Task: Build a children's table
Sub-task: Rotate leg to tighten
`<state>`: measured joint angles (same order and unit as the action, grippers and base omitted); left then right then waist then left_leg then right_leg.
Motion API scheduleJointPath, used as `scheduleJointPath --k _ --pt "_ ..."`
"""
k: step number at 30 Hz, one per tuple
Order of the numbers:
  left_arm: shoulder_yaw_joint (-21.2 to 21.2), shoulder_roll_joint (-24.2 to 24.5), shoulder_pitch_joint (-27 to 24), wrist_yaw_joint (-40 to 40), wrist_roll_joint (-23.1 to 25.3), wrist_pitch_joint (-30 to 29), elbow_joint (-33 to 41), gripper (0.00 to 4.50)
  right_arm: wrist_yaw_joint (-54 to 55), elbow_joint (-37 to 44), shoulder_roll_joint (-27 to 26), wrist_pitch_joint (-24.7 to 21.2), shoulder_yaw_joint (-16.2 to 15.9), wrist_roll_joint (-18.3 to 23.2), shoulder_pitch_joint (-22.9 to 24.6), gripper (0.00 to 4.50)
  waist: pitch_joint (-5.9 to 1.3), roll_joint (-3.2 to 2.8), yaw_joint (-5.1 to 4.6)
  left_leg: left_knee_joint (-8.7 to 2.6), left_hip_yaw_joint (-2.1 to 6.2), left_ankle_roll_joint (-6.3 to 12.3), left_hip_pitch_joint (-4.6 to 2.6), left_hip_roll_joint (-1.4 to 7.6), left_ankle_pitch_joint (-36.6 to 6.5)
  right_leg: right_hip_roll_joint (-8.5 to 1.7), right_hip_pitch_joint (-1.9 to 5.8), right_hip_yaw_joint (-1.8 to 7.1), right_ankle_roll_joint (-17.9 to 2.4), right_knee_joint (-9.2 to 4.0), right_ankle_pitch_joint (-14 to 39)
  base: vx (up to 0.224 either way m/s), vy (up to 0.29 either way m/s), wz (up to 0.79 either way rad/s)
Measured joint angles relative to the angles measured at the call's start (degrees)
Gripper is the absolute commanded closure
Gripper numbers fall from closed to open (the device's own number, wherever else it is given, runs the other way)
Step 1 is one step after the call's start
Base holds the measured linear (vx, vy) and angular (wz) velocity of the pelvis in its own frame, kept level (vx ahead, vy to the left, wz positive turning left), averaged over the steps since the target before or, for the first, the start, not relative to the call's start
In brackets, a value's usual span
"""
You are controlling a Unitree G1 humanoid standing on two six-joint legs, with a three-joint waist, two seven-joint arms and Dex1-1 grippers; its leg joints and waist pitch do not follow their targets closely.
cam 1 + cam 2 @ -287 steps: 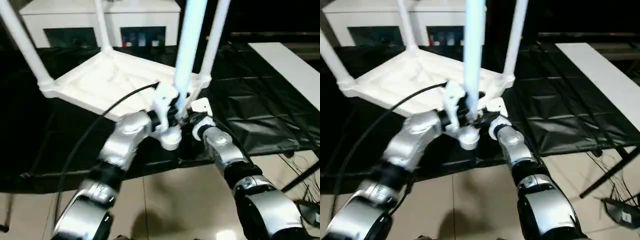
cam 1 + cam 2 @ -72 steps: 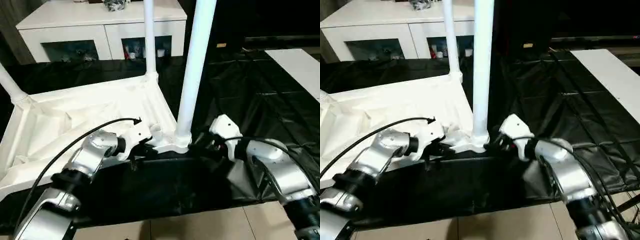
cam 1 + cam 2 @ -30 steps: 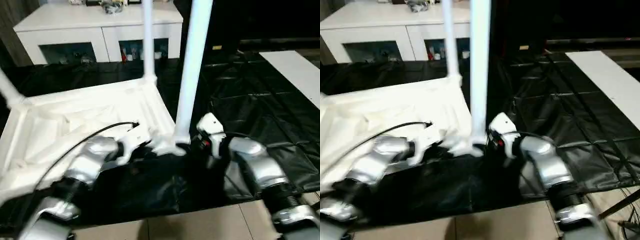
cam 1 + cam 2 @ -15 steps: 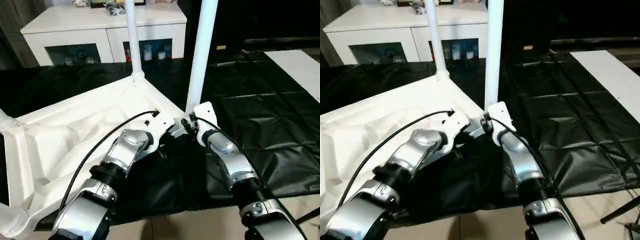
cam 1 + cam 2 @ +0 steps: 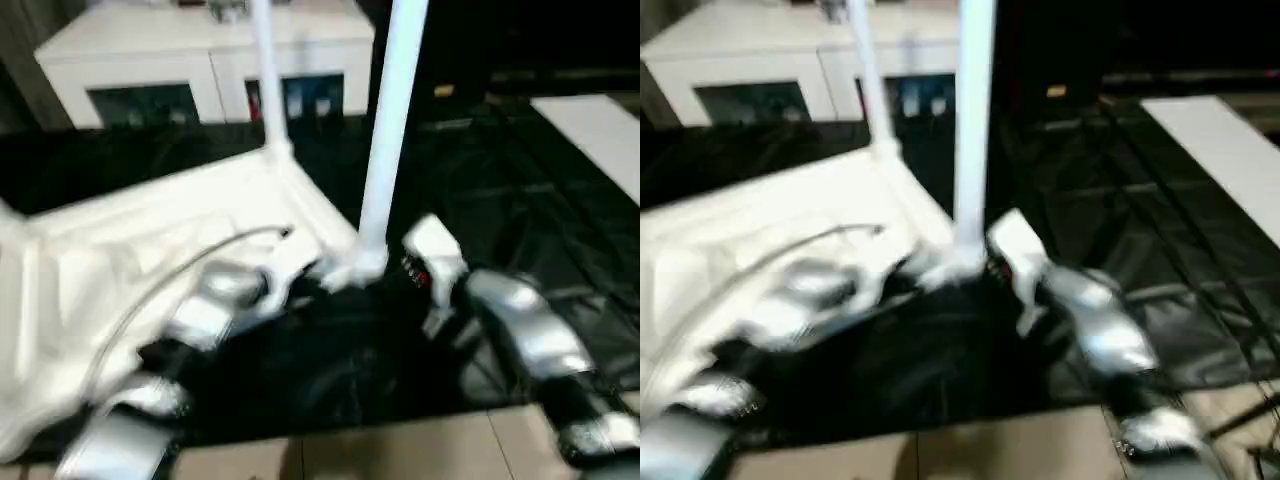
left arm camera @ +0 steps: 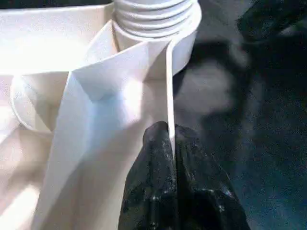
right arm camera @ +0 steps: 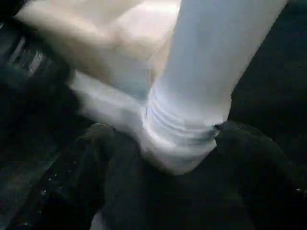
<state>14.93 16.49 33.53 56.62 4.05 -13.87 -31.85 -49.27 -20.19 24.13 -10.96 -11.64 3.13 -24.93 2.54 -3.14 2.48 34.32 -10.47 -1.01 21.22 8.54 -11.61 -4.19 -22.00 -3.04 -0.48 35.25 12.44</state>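
The white ribbed plastic tabletop (image 5: 150,240) looks light, stiff and slick, best held by its thin rim, where the left claw (image 6: 171,139) pinches shut, while the right claw (image 7: 180,158) stands wide around the long white tapered leg's (image 5: 392,130) threaded base.

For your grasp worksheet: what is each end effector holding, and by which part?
Left end effector: pinches the table top's thin edge wall beside a corner socket. Right end effector: fingers straddle the leg's base; grip unclear.

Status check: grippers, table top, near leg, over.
Left gripper pinching table top's edge rib. Right gripper straddling near leg's base, jaws apart. Nothing blocking.
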Motion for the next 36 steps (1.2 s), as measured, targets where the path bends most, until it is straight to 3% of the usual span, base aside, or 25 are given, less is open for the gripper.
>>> scheduleJointPath --k 5,10,18,35,36 --pt "1.70 5.02 -3.22 9.72 -2.47 1.66 5.26 4.50 -8.02 2.89 3.60 -0.03 -0.28 2.22 0.87 0.71 0.17 0.22 1.17 0.16 -0.08 -0.02 0.23 0.04 0.01 -0.16 -0.05 -0.15 -0.01 0.01 0.00 0.000 0.000 0.00" --pt "1.78 6.84 -3.71 12.69 -3.26 1.87 5.97 4.50 -12.19 4.37 4.47 -0.29 -0.26 4.24 0.81 0.71 0.33 0.49 1.20 0.24 -0.63 0.04 0.25 0.23 0.05 -0.30 -0.05 -0.14 -0.09 0.01 -0.06 0.000 0.000 0.00" --pt "1.79 7.38 -3.73 13.35 -3.38 2.40 6.09 4.50 -16.44 4.25 5.19 -0.05 -2.27 4.25 0.79 0.71 0.43 0.64 1.26 0.24 -0.78 0.05 0.26 0.35 0.06 -0.31 -0.06 -0.18 -0.09 0.02 -0.05 0.000 0.000 0.00" --pt "2.05 7.23 -3.73 13.34 -3.34 2.44 6.37 4.50 -15.11 -2.30 1.17 2.52 -2.47 3.81 -2.14 0.71 0.43 0.65 1.75 0.28 -0.82 0.06 0.27 0.40 0.06 -0.31 -0.06 -0.21 -0.09 0.06 -0.05 0.000 0.000 0.00" --pt "2.07 7.24 -3.73 13.34 -3.35 2.44 6.37 4.50 -15.17 -2.76 1.14 2.54 -2.46 3.82 -2.14 0.99 0.43 0.65 1.80 0.28 -0.82 0.06 0.28 0.40 0.06 -0.31 -0.07 -0.22 -0.09 0.07 -0.05 0.000 0.000 0.00"
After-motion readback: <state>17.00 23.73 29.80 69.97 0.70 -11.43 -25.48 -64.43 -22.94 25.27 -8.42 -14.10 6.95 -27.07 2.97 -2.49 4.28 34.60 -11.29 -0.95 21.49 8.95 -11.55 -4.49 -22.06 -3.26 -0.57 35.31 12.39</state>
